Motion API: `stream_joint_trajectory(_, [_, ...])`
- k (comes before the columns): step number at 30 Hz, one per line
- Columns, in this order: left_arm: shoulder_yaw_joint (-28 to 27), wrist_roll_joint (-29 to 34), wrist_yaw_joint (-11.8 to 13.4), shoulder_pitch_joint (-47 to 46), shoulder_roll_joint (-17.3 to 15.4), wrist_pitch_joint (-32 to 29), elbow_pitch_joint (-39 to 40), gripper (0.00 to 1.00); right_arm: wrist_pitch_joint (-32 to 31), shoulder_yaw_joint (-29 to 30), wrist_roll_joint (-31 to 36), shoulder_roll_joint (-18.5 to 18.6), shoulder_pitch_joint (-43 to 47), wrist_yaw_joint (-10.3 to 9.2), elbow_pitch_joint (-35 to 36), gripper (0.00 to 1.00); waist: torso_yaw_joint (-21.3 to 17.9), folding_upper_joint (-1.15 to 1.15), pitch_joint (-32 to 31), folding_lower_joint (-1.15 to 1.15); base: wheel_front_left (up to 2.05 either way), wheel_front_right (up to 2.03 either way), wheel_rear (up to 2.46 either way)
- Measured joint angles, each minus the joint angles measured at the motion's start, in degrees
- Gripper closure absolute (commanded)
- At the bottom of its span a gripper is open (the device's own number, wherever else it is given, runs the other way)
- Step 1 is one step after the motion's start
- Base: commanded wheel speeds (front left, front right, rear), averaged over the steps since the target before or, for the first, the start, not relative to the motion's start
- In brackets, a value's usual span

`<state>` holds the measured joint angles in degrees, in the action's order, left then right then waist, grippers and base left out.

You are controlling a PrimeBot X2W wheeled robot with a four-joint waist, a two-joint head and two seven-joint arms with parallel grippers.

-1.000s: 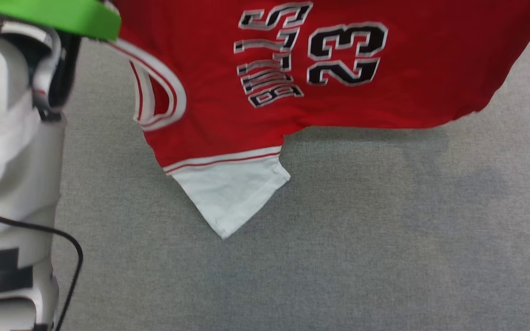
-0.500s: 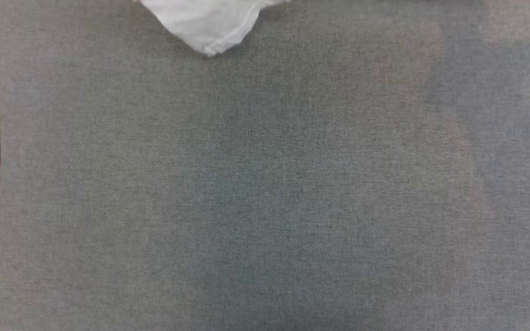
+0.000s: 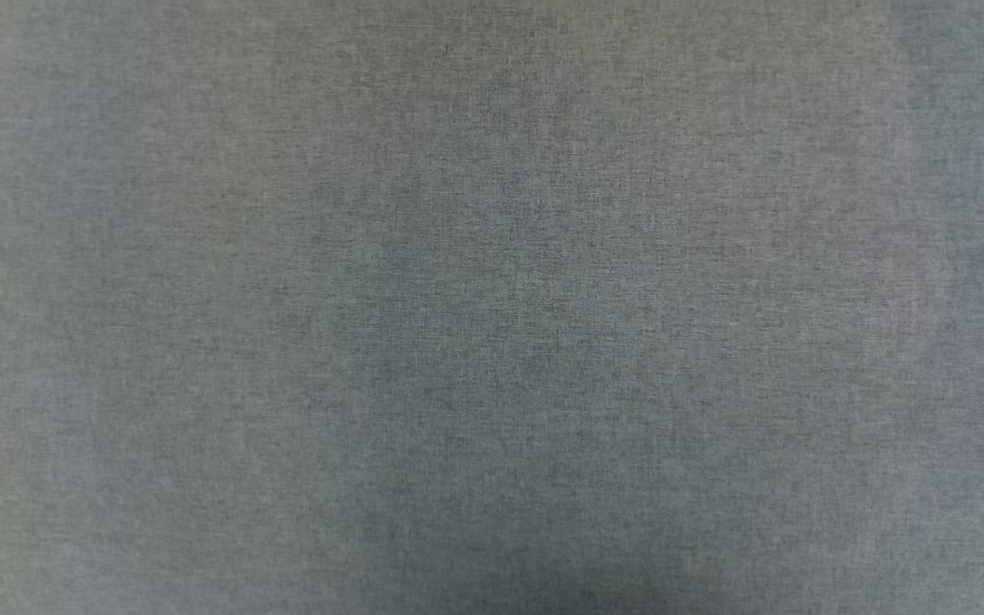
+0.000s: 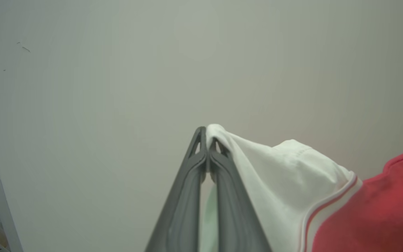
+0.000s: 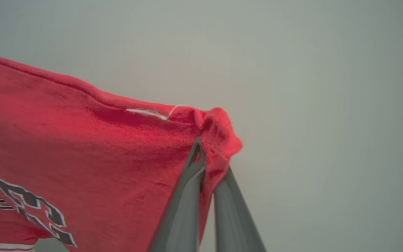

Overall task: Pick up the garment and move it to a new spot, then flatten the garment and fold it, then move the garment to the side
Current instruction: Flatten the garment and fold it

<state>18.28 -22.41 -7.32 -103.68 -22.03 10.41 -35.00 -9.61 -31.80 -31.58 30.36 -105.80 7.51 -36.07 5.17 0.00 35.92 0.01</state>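
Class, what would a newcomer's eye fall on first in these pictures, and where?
The bright red shirt with its black number stands out in the right wrist view, its corner pinched by the right gripper. In the left wrist view, the left gripper pinches its white sleeve.

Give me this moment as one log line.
phase: garment held aloft | left gripper: jaws shut on white sleeve | right gripper: jaws shut on red hem corner
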Motion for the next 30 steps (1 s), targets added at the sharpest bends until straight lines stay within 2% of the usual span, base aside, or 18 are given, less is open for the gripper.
stream_joint_trajectory(8, [4.14, -2.27, 0.0, 5.59, -1.76, 2.63, -2.37, 1.0, 5.54, -4.13, -4.63, -2.22, 4.09, 0.0, -5.01, 1.0, -0.8, 0.0, 0.72, 0.0, 0.0, 0.0, 0.0])
stream_joint_trajectory(11, [5.72, -3.78, 0.0, 11.16, -1.87, 3.26, -2.88, 1.0, 8.1, -4.7, -6.86, -3.0, 8.76, 0.0, -6.37, 1.0, -0.86, 0.0, 0.06, 0.0, 0.0, 0.0, 0.0])
stream_joint_trajectory(16, [5.1, -5.55, 0.0, 22.55, -2.29, 4.19, -1.88, 1.0, 10.99, -7.66, -10.45, -3.8, 18.0, 0.0, -6.34, 1.0, -0.94, 0.0, -1.96, -0.01, 0.0, 0.0, 0.0])
stream_joint_trajectory(21, [2.82, -5.44, 0.6, 34.98, -3.11, 4.25, 4.45, 1.0, 13.07, -11.7, -13.88, -3.04, 27.68, 0.02, -3.67, 1.0, -1.12, 0.0, -4.57, -0.01, 0.0, 0.0, 0.0])
stream_joint_trajectory(30, [-1.34, -4.3, 4.6, 64.92, -2.85, 4.25, 17.53, 1.0, 16.92, -17.67, -18.91, 0.3, 45.53, 0.01, 1.46, 1.0, -1.61, 0.0, -11.44, -0.02, 0.0, 0.0, 0.0])
